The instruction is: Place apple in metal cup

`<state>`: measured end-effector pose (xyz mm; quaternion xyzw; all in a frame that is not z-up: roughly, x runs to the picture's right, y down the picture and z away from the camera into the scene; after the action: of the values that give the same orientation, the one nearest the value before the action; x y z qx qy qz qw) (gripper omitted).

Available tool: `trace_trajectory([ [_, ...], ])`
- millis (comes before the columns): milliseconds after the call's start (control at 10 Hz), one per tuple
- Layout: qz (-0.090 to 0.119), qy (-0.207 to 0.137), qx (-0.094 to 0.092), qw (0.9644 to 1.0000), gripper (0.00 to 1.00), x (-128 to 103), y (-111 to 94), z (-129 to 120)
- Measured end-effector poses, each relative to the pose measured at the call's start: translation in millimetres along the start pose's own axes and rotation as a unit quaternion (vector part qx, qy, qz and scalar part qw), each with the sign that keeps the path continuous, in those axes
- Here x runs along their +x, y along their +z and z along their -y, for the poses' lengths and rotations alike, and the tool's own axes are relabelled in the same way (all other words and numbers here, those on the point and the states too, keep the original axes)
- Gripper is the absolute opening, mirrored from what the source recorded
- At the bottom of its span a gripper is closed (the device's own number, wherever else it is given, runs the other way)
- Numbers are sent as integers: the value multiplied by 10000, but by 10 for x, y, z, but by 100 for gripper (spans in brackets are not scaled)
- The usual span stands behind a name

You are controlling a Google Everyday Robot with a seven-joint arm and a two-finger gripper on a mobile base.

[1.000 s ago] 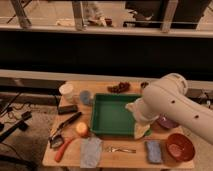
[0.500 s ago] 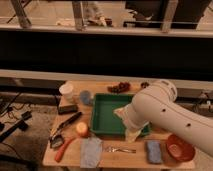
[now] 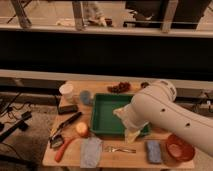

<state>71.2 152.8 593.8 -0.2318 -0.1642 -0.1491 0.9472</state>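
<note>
Apple [image 3: 81, 129] lies left of jaws (at tray [image 3: 102, 114] edge).

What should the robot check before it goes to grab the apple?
1. Apple in sight: ok. The apple sits just left of the tray.
2. Apple uncovered: ok. Nothing lies on top of it.
3. Gripper at the apple: not ok. The gripper hangs over the tray's front edge, well to the apple's right.
4. Metal cup in sight: ok, but only just. The metal cup peeks out at the back, beside the arm.
5. Metal cup empty: cannot tell.
</note>
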Motion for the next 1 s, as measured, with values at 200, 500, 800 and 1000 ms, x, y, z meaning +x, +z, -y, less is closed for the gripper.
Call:
trace_trajectory([
  [200, 100, -188, 16, 9998, 80, -212, 44, 79],
  [500, 280, -556, 51, 9980, 80, -858, 177, 300],
  [800, 495, -977, 89, 9939, 80, -1521, 357, 516],
  [1000, 613, -1202, 82, 9908, 80, -1762, 489, 581],
])
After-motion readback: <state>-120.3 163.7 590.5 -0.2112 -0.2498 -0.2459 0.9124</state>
